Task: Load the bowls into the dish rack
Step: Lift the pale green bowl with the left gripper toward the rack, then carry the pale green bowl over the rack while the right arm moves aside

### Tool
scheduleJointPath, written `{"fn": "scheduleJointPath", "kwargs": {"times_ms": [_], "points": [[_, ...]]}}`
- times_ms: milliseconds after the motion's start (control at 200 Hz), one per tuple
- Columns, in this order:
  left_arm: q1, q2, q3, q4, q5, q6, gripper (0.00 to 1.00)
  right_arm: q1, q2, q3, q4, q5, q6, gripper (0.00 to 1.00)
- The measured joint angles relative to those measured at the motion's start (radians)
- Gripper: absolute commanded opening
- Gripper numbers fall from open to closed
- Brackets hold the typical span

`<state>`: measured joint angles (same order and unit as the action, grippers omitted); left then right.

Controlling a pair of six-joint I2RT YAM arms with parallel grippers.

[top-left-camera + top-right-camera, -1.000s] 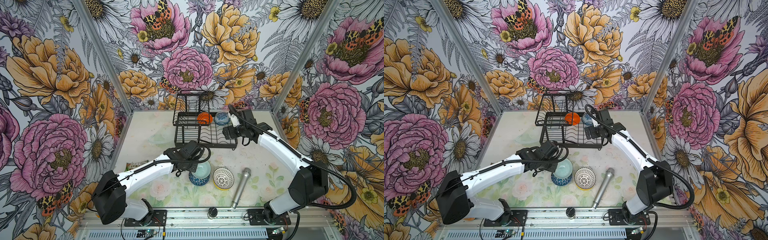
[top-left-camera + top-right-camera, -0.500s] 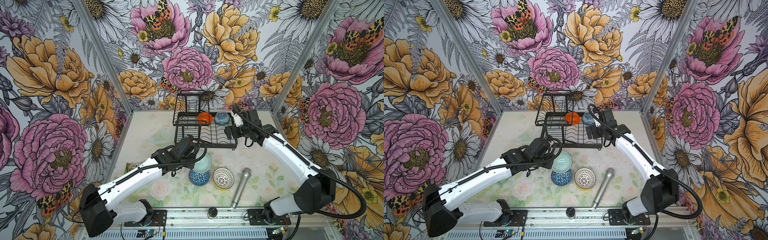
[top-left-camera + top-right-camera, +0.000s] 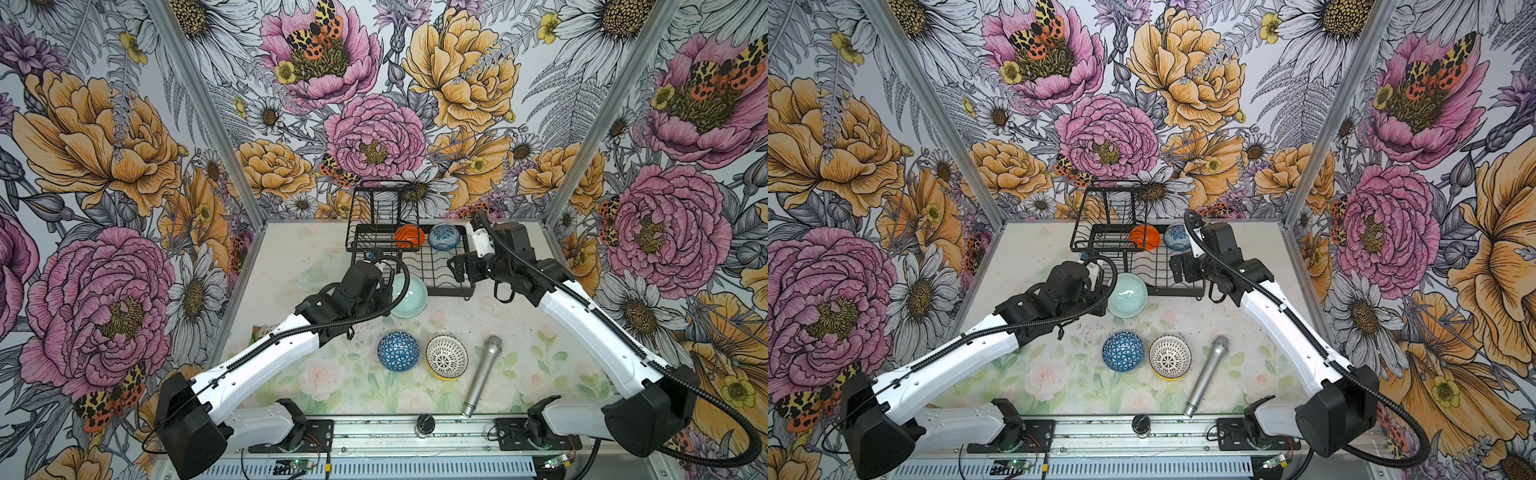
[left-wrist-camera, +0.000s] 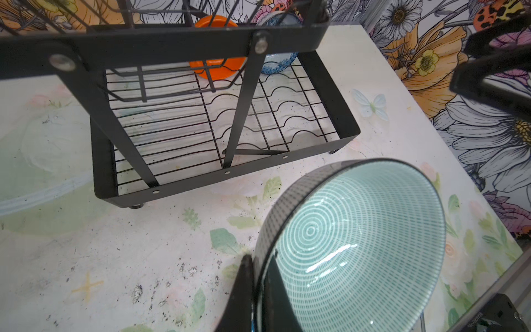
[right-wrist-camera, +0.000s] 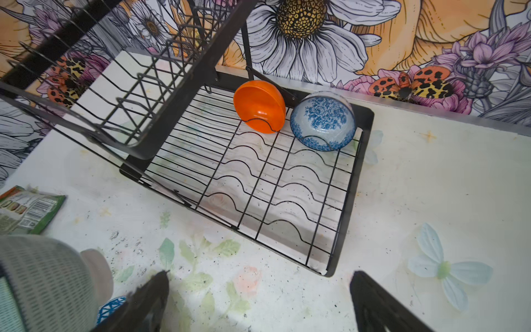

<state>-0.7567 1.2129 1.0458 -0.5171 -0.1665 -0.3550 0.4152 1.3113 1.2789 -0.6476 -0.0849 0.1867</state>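
Now the left gripper (image 4: 258, 273) is clenched on the rim of the pale teal bowl (image 3: 409, 296), one finger inside and one outside. It carries the bowl tipped on edge, seemingly clear of the worktop (image 3: 291, 257), just at the near left edge of the dish rack (image 4: 201, 179).

The orange bowl (image 5: 258, 106) and the blue floral bowl (image 5: 321, 120) stand side by side in the farthest slots, so the wavy wires nearer than them look free.

To do this well, I would carry the bowl far and slightly right, high enough to pass the near rail and the slanted strut under the upper tier. Then lower it rim-first into one dip of the wire and let go only once the wire bears it. A rim pinch is thin, so a knock on the rail could swing the bowl.

The right gripper (image 5: 260, 274) hangs released over the rack's near right end and should come in and take the bowl's other side before the left lets go. The blue geometric bowl (image 3: 398, 351) and white lattice bowl (image 3: 446, 357) wait nearer, on the worktop.
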Motion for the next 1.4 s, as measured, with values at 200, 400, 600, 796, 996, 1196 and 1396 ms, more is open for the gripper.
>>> {"fn": "scheduleJointPath", "kwargs": {"times_ms": [200,400,600,796,996,1196,1396], "points": [[0.018,0.054,0.0,0.095,0.001,0.008,0.0,0.022,-0.063,-0.023,0.005,-0.079,0.065,0.99],[0.021,0.129,0.019,0.134,0.003,0.014,0.0,0.055,-0.086,-0.051,0.039,-0.12,0.138,0.99],[0.021,0.191,0.072,0.177,0.018,0.014,0.0,0.097,-0.035,-0.085,0.1,-0.129,0.196,0.94],[0.021,0.205,0.084,0.218,0.028,0.014,0.0,0.122,0.103,-0.085,0.145,-0.092,0.247,0.7],[0.019,0.205,0.084,0.241,0.027,0.011,0.0,0.123,0.153,-0.085,0.171,-0.063,0.31,0.37],[0.015,0.205,0.084,0.26,0.016,0.008,0.0,0.136,0.152,-0.085,0.224,-0.055,0.354,0.0],[0.013,0.205,0.082,0.264,0.019,0.014,0.34,0.136,0.142,-0.093,0.228,-0.04,0.351,0.0]]}}
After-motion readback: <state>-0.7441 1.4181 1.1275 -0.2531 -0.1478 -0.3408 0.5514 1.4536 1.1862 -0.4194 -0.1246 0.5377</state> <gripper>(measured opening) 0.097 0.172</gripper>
